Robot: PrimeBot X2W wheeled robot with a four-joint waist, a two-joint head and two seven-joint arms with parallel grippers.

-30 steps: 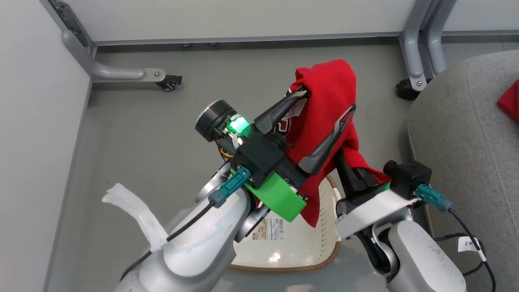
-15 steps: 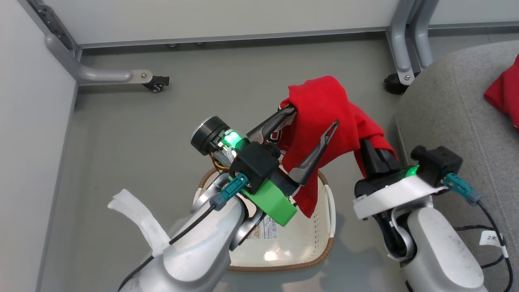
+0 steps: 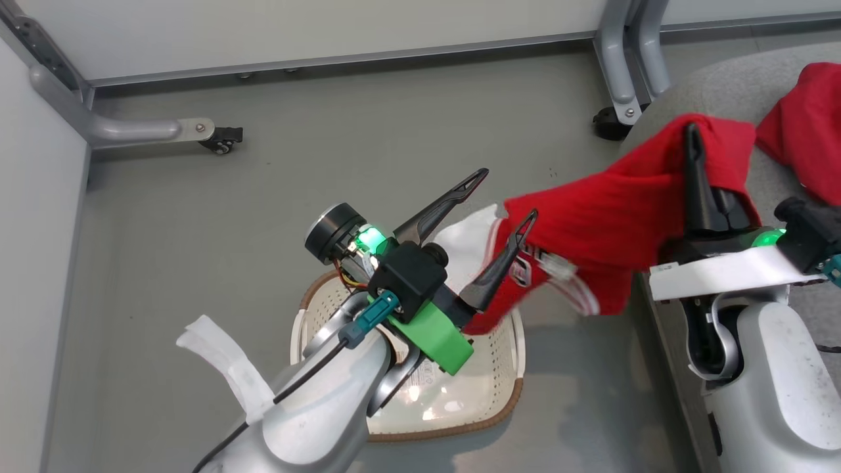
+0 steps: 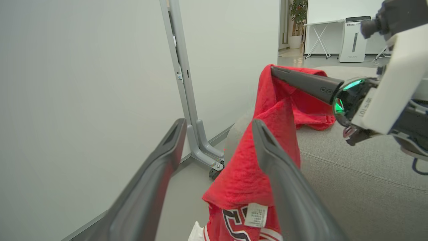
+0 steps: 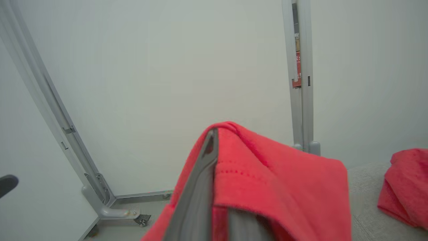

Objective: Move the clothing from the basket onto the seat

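Tag (image 4: 255,215) on clothing (image 4: 247,174): print illegible

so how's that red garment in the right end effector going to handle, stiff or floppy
Probably very floppy: the red garment sags in a long drape from the right end effector towards the basket. Likely light, since one pinch carries it all. The loose tail may snag on the open left end effector beside it.

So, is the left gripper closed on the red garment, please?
No, the left gripper has its fingers wide apart, with the red garment not gripped between them.
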